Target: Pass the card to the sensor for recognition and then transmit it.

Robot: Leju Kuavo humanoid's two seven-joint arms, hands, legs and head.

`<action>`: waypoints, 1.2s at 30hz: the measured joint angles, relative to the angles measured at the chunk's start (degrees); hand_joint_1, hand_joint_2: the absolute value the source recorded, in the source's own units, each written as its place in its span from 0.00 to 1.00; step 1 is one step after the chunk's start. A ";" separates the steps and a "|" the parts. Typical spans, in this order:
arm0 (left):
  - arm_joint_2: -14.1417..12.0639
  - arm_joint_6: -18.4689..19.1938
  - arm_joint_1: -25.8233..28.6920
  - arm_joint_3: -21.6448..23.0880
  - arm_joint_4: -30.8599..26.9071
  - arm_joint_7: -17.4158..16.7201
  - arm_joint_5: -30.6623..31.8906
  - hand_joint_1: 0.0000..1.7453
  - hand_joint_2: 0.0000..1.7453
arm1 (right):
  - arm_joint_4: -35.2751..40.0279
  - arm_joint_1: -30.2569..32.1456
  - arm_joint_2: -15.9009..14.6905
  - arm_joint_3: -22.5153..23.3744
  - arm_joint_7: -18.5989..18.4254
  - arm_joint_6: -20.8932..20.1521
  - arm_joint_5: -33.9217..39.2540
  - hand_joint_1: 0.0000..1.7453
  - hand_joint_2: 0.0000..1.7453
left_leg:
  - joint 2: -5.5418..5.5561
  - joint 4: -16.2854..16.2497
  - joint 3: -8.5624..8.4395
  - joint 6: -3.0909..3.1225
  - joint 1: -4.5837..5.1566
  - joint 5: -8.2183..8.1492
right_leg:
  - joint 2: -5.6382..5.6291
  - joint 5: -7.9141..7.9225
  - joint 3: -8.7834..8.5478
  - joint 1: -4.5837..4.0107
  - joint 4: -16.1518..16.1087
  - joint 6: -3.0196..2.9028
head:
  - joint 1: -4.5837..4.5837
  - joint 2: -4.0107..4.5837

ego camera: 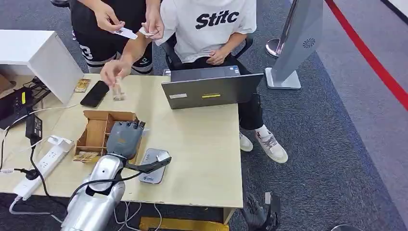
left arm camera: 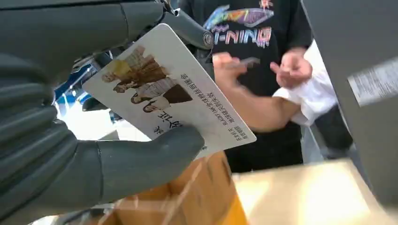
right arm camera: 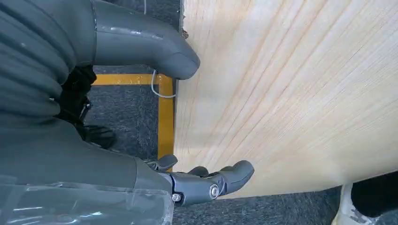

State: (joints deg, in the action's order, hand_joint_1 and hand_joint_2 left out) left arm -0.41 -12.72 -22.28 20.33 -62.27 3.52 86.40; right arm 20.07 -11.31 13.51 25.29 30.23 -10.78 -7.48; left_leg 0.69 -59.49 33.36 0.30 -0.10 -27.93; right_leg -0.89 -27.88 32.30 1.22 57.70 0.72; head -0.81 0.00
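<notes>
From the head view we see our left hand (ego camera: pixel 124 138) over the table (ego camera: pixel 202 144), between the wooden box (ego camera: pixel 98 131) and the grey sensor (ego camera: pixel 153 166), near a laptop (ego camera: pixel 211 89). From the left wrist, that hand (left arm camera: pixel 70 140) grasps the card (left arm camera: pixel 164 89), thumb pressed on its printed face. From the right wrist, our right hand (right arm camera: pixel 187 180) hangs beside the table edge (right arm camera: pixel 281 93), fingers loosely apart and holding nothing.

Card (left arm camera: pixel 173 89): white, printed colour figures plus black text. Left hand (ego camera: pixel 124 138): grey; arm silver. Sensor (ego camera: pixel 155 166): grey pad. Table (ego camera: pixel 202 144): pale wood grain. Box (ego camera: pixel 98 132): brown wood. Laptop (ego camera: pixel 211 89): dark grey, yellow sticker. Phone (ego camera: pixel 95 93): black. Carpet (ego camera: pixel 337 144): grey, red stripe. Right hand (right arm camera: pixel 206 183): grey.
</notes>
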 joint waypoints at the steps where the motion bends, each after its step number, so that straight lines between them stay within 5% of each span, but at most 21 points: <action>1: -0.18 0.27 -1.13 -0.02 0.20 -0.48 0.00 1.00 1.00 | -0.02 -0.02 0.00 -0.07 -0.09 0.00 0.00 0.00 1.00 | -0.01 0.00 0.00 0.00 0.00 0.00 | -0.01 0.00 0.00 0.00 0.01 0.00 | 0.00 0.00; 12: -2.34 1.05 -10.38 -0.22 7.21 -4.37 0.00 1.00 1.00 | -0.39 -0.44 0.02 -1.44 -0.44 4.77 0.02 0.00 1.00 | 0.00 0.00 0.01 -0.06 -0.01 0.05 | -0.01 0.02 0.00 -0.02 0.04 -0.03 | -0.02 0.00; 15: -2.54 0.99 -10.97 -0.92 8.24 -4.37 0.00 0.94 1.00 | -0.50 -0.51 0.02 -1.62 -0.44 5.42 0.04 0.00 1.00 | 0.00 0.01 0.01 -0.06 0.00 0.04 | -0.01 0.02 0.00 -0.01 0.04 -0.03 | 0.00 0.00; 30: -2.91 -0.76 -10.83 -3.96 9.84 -3.21 0.00 1.00 1.00 | -0.66 -0.57 0.00 -2.21 -0.37 5.42 0.79 0.00 1.00 | 0.00 0.01 0.01 -0.06 0.00 0.05 | -0.01 0.02 0.00 -0.01 0.04 -0.03 | 0.00 0.00; 32: -2.91 -0.96 -10.77 -4.00 9.84 -3.15 0.00 0.66 1.00 | -0.66 -0.57 0.02 -2.32 -0.37 5.42 0.72 0.00 1.00 | 0.00 0.01 0.01 -0.06 0.00 0.05 | -0.01 0.02 0.00 -0.01 0.04 -0.03 | 0.00 0.00; 33: -2.91 -1.20 -10.78 -4.11 9.84 -3.02 0.00 0.66 1.00 | -0.66 -0.57 0.02 -2.45 -0.37 5.42 0.72 0.00 1.00 | 0.00 0.01 0.01 -0.06 0.00 0.04 | -0.02 0.02 0.00 -0.01 0.04 -0.03 | 0.00 0.00; 34: -2.91 -1.44 -10.79 -4.26 9.84 -2.89 0.00 0.04 1.00 | -0.66 -0.57 0.00 -2.56 -0.37 5.42 0.72 0.00 1.00 | -0.01 0.01 0.01 -0.06 0.00 0.04 | -0.03 0.02 0.00 -0.01 0.04 -0.03 | 0.00 0.00; 36: -2.91 -1.81 -10.79 -4.59 9.84 -2.82 0.00 0.00 1.00 | -0.66 -0.56 0.00 -2.66 -0.37 5.42 0.72 0.00 1.00 | -0.02 0.01 0.01 -0.06 -0.01 0.04 | -0.04 0.02 0.01 -0.02 0.04 -0.03 | 0.02 0.00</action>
State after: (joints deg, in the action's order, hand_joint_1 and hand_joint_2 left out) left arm -3.32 -14.53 -33.07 15.74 -52.43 0.70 86.40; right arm 19.41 -11.88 13.51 22.62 29.86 -5.35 -6.75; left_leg 0.67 -59.48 33.36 0.24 -0.11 -27.89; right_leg -0.93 -27.86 32.31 1.20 57.74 0.69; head -0.79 0.00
